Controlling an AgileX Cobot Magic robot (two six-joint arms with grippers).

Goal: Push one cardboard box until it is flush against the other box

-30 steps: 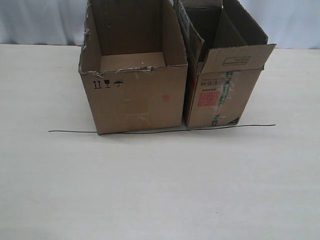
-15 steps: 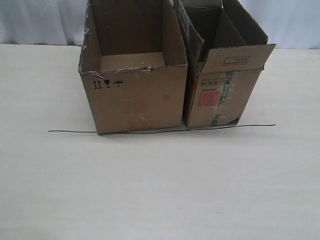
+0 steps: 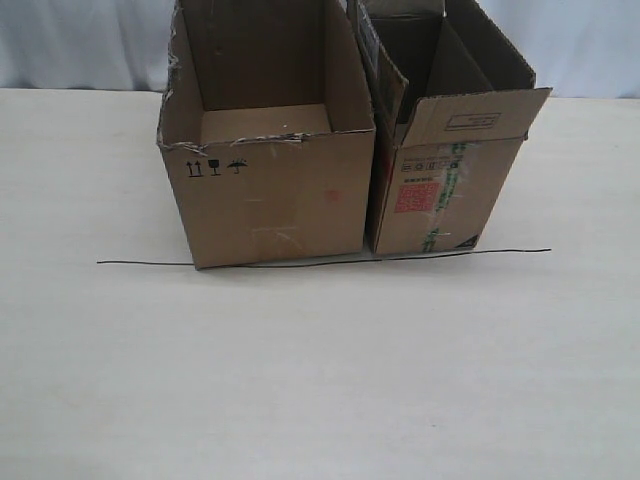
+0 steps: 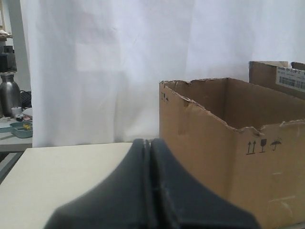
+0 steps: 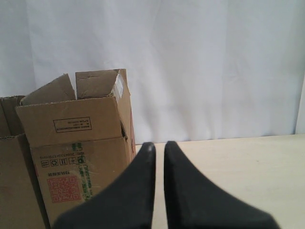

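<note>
The wide cardboard box (image 3: 270, 200), with its ragged torn rim and black handling symbols, stands left of the other box (image 3: 440, 190), the narrower carton with a red label and green tape. They stand side by side, with only a thin dark slit between their front edges. Neither gripper shows in the exterior view. My left gripper (image 4: 150, 141) is shut and empty, off to the outer side of the wide cardboard box (image 4: 209, 157). My right gripper (image 5: 159, 144) stands open by a narrow gap with nothing in it, beside the other box (image 5: 81, 157).
A thin black line (image 3: 300, 262) runs across the pale table (image 3: 320, 380) along the boxes' front edges. A white curtain hangs behind. Beyond the table's left end, a metal flask (image 4: 9, 93) and a teal tray (image 4: 21, 129) sit on another surface.
</note>
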